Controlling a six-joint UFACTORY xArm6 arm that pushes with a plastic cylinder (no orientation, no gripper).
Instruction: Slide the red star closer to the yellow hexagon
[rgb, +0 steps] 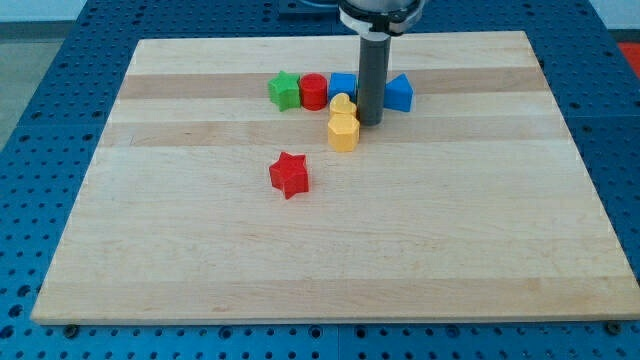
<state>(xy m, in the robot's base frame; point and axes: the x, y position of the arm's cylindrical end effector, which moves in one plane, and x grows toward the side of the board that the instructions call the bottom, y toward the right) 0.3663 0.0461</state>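
Note:
The red star (289, 175) lies on the wooden board, left of centre. The yellow hexagon (343, 130) sits up and to the right of it, with a gap between them. My tip (370, 122) is at the lower end of the dark rod, just right of the yellow hexagon and close to it, well away from the red star. A second yellow block (341, 103) sits right behind the hexagon.
A row of blocks lies near the view's top: a green star (284, 90), a red cylinder (313, 91), a blue cube (342, 86) and a blue block (399, 92) right of the rod. The board (330, 260) rests on a blue perforated table.

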